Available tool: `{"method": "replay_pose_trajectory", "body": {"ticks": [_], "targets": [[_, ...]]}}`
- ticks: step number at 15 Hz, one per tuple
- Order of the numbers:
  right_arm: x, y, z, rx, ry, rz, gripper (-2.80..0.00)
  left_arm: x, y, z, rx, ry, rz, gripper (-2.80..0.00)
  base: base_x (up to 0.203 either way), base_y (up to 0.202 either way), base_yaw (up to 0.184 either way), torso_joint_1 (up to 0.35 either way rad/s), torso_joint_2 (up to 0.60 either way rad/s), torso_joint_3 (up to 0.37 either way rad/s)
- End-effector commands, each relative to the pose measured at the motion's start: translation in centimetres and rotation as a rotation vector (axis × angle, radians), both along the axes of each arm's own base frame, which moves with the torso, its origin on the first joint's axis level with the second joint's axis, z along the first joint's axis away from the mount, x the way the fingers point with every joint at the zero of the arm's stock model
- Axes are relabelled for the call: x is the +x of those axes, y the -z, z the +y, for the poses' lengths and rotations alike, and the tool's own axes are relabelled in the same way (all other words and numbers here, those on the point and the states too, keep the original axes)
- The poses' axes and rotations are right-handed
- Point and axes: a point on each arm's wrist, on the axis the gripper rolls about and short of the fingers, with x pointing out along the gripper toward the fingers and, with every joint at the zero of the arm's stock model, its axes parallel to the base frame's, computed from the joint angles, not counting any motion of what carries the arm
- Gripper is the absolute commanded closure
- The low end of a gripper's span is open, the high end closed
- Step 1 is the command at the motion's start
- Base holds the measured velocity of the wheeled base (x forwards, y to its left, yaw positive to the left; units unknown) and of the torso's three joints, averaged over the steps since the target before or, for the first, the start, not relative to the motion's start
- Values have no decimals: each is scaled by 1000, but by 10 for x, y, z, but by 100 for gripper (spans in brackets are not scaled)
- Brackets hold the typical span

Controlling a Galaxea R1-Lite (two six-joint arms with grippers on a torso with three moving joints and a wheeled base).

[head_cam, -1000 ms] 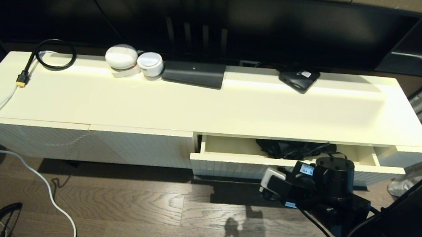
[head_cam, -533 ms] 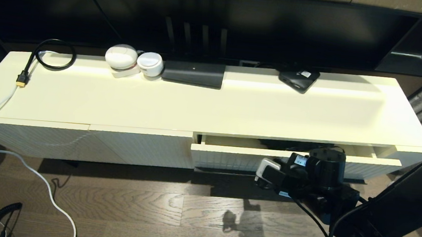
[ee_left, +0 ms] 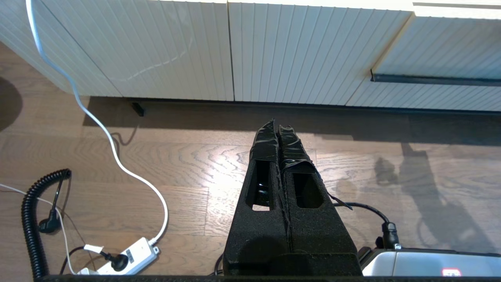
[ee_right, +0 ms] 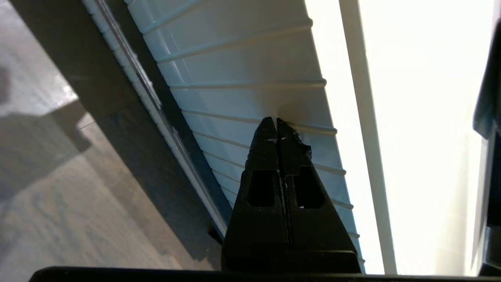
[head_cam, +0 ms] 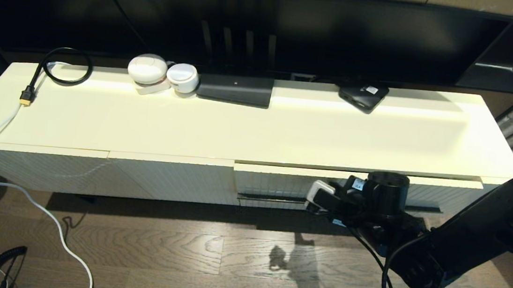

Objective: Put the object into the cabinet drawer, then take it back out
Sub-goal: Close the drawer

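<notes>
1. The cabinet (head_cam: pixel 258 130) is long and cream-white; its top runs left to right across the head view.
2. The cabinet drawer (head_cam: pixel 276 183) sits at the right end of the cabinet front. Its ribbed face lies nearly flush with the neighbouring panels. Its long axis runs parallel to the front edge of the cabinet top.
3. The bar handle (head_cam: pixel 270 197) runs along the lower part of the drawer front, below the level of the right claw tips.
4. The right claw (ee_right: pixel 276 122) has its fingers pressed together and holds nothing. Its tips touch the ribbed drawer face, pointing at it on a downward slant.
5. The right arm is the nearer arm; the drawer lies directly ahead of it.
6. The left claw (ee_left: pixel 277 125) is closed and empty, parked above the floor, well apart from the drawer.
7. The object is not visible; it is probably inside the drawer.
</notes>
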Motion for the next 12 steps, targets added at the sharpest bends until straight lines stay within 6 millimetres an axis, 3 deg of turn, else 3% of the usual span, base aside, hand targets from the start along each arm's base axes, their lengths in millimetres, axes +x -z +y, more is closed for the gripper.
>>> {"method": "replay_pose_trajectory", "body": {"ticks": [1, 7, 12], "targets": [[6, 1, 2, -3, 17, -16, 0, 0, 0, 0, -1, -1, 0, 0, 0, 0, 0, 0, 0, 0], [-4, -14, -3, 7, 22, -31, 0, 0, 0, 0, -1, 0, 0, 0, 0, 0, 0, 0, 0, 0], [-41, -40, -21, 4, 33, -17, 0, 0, 0, 0, -1, -2, 0, 0, 0, 0, 0, 0, 0, 0]]}}
